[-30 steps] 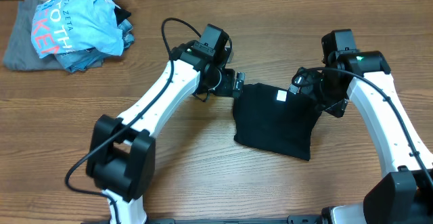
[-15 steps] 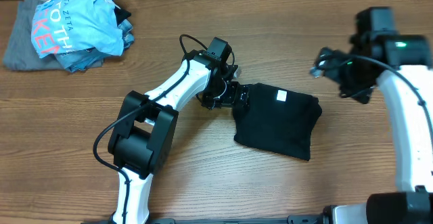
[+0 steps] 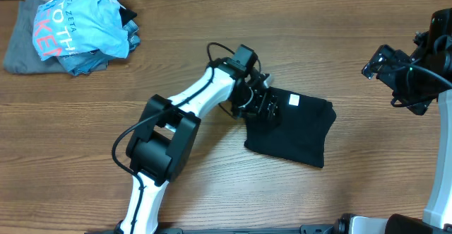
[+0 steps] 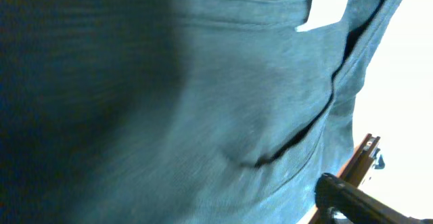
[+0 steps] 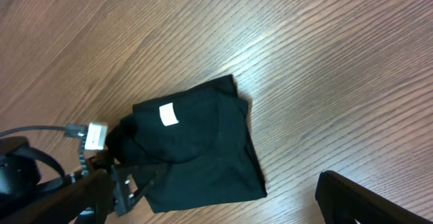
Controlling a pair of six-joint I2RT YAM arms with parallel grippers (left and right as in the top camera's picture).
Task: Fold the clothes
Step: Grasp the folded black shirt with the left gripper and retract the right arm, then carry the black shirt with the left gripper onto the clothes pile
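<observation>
Folded shirt point(image 3: 296, 128) mid-table, left gripper point(image 3: 268, 109) at its left edge, grip can't tell, right gripper point(image 3: 378, 61) spread near right edge; next: pinch edge, carry to pile.

Left of the black T-shirt point(image 3: 296, 131), the left arm point(image 3: 198, 96) has white links, chunky black joints and a looping black cable point(image 3: 208, 49); the right arm point(image 3: 409, 78), right of it, matches.

Overhead: high, straight down, whole worktop point(image 3: 212, 184). Left wrist: very close, black shirt point(image 4: 203, 102) fills view. Right wrist: farther back, looking down. All three share shirt.
</observation>
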